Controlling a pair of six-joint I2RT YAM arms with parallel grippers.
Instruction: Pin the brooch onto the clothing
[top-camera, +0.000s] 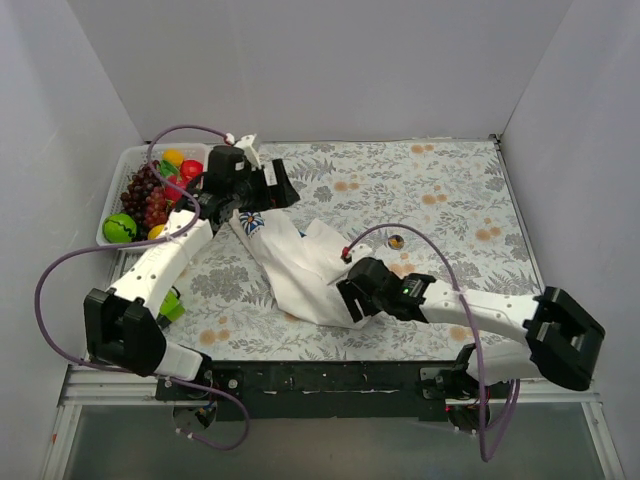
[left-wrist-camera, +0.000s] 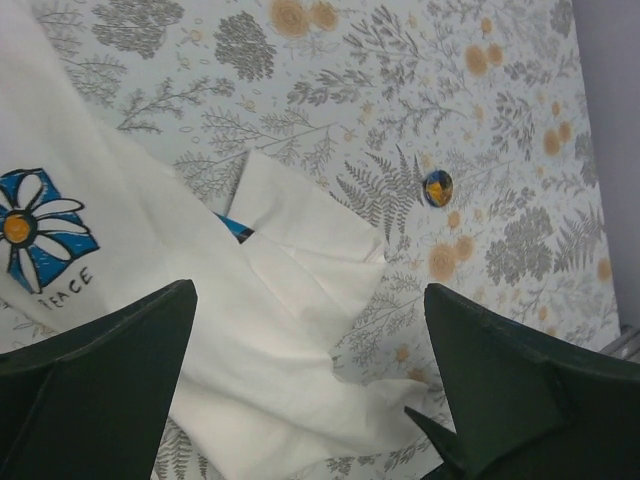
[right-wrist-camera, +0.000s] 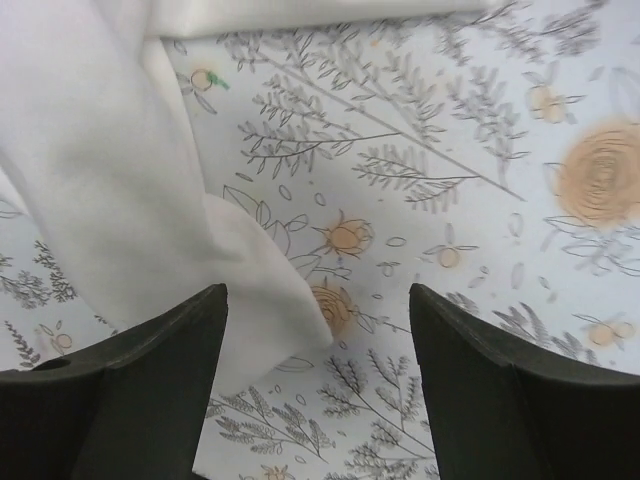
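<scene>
Not pinned yet: brooch sits loose on table, apart from crumpled shirt. Both left claw and right claw spread, empty. Pickup and pinning remain.

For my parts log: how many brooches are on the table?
1. The brooch lies on the tablecloth, right of the shirt, not touching it; the folds may hide more.

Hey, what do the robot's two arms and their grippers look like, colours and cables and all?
The left arm and right arm have white shells with chunky black joint blocks. A purple cable loops loosely along each. The left gripper and right gripper are black, with broad, dark wedge-shaped fingers. A small green light shows near the right wrist.
</scene>
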